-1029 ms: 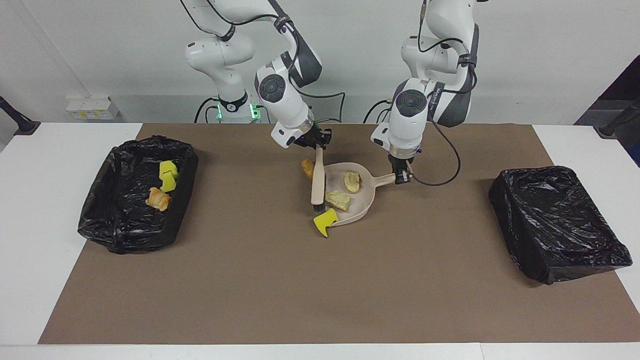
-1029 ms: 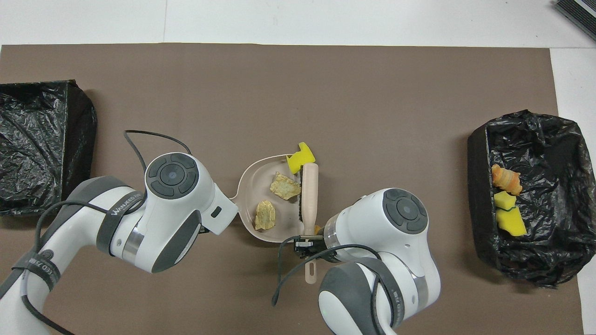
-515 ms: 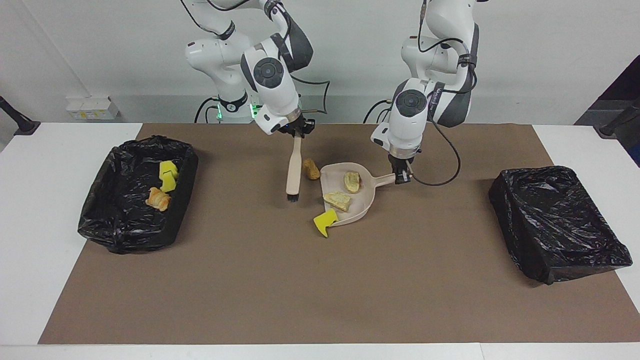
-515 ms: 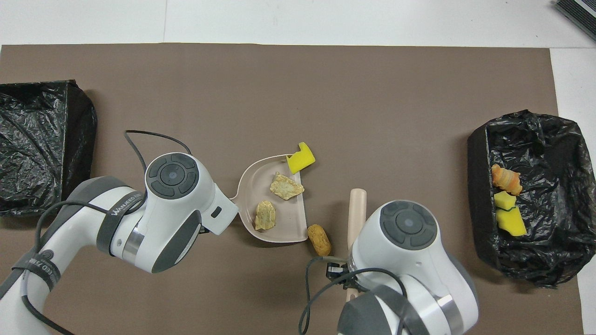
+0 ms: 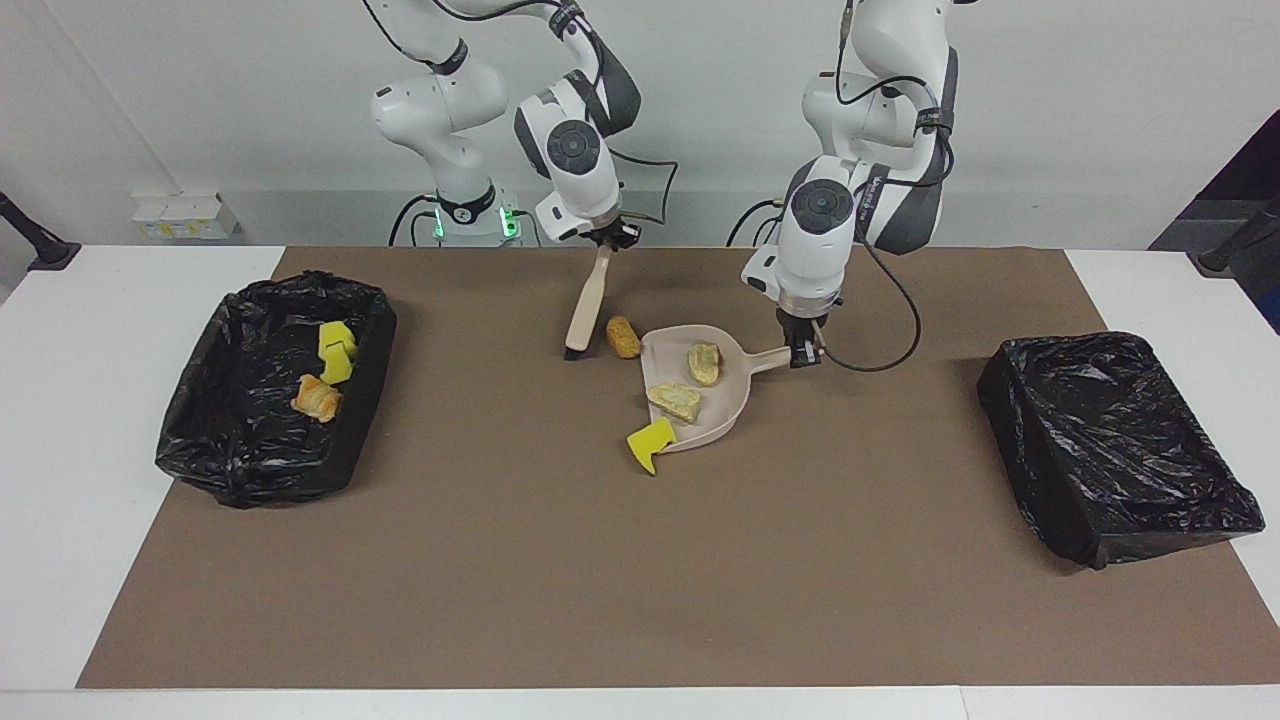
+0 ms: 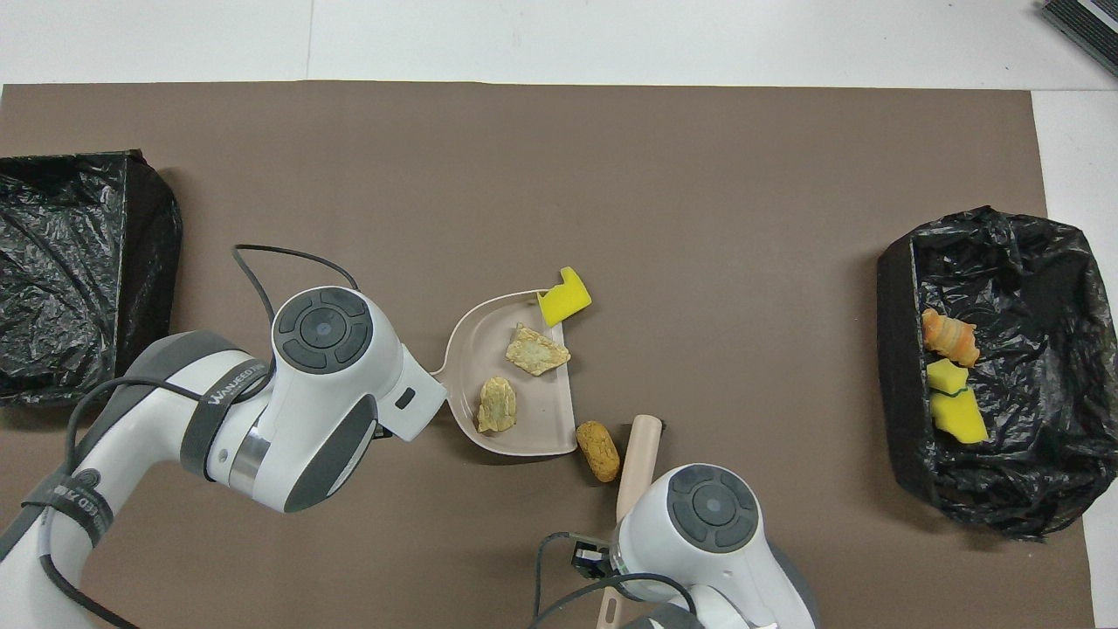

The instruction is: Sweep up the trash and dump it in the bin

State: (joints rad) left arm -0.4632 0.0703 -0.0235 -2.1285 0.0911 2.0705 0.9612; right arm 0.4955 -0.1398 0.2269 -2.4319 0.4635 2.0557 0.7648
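My left gripper (image 5: pixel 803 352) is shut on the handle of the beige dustpan (image 5: pixel 733 398), which rests on the brown mat. Two tan bread pieces (image 5: pixel 704 362) (image 5: pixel 675 400) lie in the pan. A yellow sponge chunk (image 5: pixel 650 443) sits at the pan's open lip, half on the mat. A golden-brown piece (image 5: pixel 623 337) lies on the mat just outside the lip. My right gripper (image 5: pixel 611 240) is shut on the handle of the brush (image 5: pixel 585 300), which hangs tilted with its bristle end low beside that piece. In the overhead view the pan (image 6: pixel 472 349) and brush (image 6: pixel 638 450) show, but both grippers are hidden under their wrists.
A black-lined bin (image 5: pixel 230 470) at the right arm's end holds two yellow sponge chunks (image 5: pixel 337 352) and a croissant-like piece (image 5: pixel 316 398). Another black-lined bin (image 5: pixel 1110 450) stands at the left arm's end. The brown mat (image 5: pixel 600 580) covers most of the table.
My right gripper has pulled the brush away from the pan's lip, toward the robots, uncovering the golden-brown piece. The dustpan and my left gripper have stayed put.
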